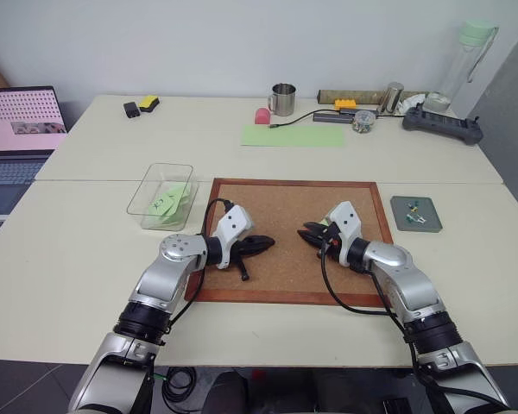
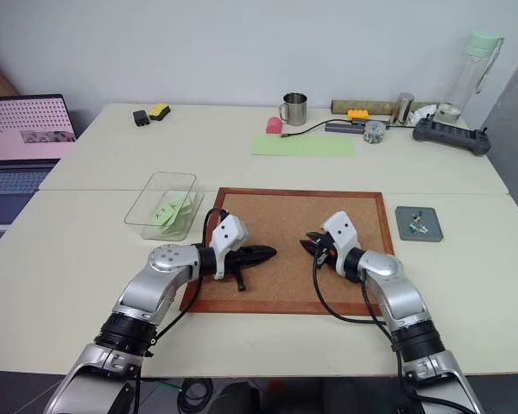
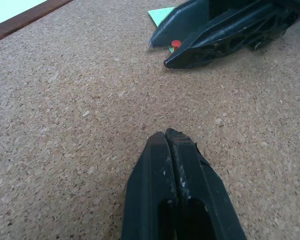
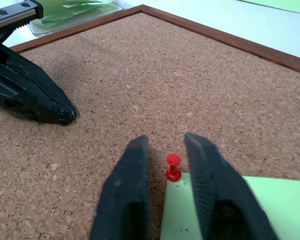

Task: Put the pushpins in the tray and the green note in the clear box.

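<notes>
Red plastic-headed pushpin (image 4: pixel 173 167) stands upright on the light-green paper note's (image 4: pixel 225 207) corner over granular cork board (image 4: pixel 140 80), between the right pincer's (image 4: pixel 166 145) parted black fingers, untouched. Left pincer (image 3: pixel 165 137) rests pressed together nearby; the eye view adds the transparent rounded box (image 1: pixel 152 191) and dark-grey square tray (image 1: pixel 406 221) on the desk.

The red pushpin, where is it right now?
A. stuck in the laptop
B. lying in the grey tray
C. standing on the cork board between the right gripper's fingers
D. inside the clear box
C: the red pushpin stands upright at the green note's corner on the cork board, with the right gripper's fingers either side, not touching it.
</notes>
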You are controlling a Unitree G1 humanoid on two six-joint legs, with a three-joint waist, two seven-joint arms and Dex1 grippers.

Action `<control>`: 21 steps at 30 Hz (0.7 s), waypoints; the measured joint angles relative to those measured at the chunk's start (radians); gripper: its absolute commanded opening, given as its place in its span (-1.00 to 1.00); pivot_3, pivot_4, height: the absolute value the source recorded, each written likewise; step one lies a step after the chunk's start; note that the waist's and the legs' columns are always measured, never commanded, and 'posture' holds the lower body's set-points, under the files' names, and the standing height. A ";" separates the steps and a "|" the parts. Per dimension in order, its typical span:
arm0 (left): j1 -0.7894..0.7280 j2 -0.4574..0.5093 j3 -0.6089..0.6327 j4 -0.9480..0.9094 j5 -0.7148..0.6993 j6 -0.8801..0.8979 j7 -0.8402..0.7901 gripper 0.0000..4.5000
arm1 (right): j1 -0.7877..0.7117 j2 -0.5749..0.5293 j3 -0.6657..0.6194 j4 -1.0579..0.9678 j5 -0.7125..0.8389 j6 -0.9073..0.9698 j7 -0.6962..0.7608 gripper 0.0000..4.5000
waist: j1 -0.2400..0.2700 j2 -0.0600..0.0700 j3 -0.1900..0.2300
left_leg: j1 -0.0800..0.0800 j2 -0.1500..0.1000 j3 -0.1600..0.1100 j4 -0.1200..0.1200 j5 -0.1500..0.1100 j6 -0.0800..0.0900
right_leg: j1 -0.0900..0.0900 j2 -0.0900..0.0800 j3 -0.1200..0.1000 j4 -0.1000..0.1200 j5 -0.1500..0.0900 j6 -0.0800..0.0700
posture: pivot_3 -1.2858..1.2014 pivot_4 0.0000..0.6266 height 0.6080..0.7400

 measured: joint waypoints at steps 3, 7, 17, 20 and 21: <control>0.001 0.000 0.000 -0.002 0.000 0.000 0.001 -1.00 | 0.000 -0.003 -0.008 0.000 0.000 0.002 0.004 -1.00 | 0.000 0.000 0.000 | 0.000 0.000 0.000 0.000 0.000 0.000 | 0.000 0.000 0.000 0.000 0.000 0.000 | 0.03 -0.52 1.00; 0.002 0.000 0.000 -0.003 0.000 0.001 0.000 -1.00 | 0.000 -0.004 -0.012 -0.003 0.001 0.009 0.011 -1.00 | 0.000 0.000 0.000 | 0.000 0.000 0.000 0.000 0.000 0.000 | 0.000 0.000 0.000 0.000 0.000 0.000 | 0.03 -0.52 1.00; 0.003 0.000 0.000 -0.004 -0.001 0.001 -0.003 -1.00 | -0.006 -0.035 -0.080 -0.202 0.098 0.112 0.026 -1.00 | 0.001 0.000 0.000 | 0.000 0.000 -0.001 0.000 0.000 0.000 | 0.000 0.000 0.000 0.000 0.000 0.000 | 0.03 -0.52 1.00; 0.004 -0.001 0.002 -0.004 -0.002 0.001 -0.003 -1.00 | -0.006 -0.050 -0.093 -0.257 0.124 0.143 0.035 -1.00 | 0.001 0.000 0.000 | 0.000 0.000 -0.001 0.000 0.000 0.000 | 0.000 0.000 0.000 0.000 0.000 0.000 | 0.03 -0.52 1.00; 0.004 -0.002 0.004 -0.004 -0.005 0.005 -0.003 -1.00 | -0.006 -0.053 -0.094 -0.264 0.129 0.150 0.034 -1.00 | 0.001 0.000 0.000 | 0.000 0.000 -0.001 0.000 0.000 0.000 | 0.000 0.000 0.000 0.000 0.000 0.000 | 0.03 -0.52 1.00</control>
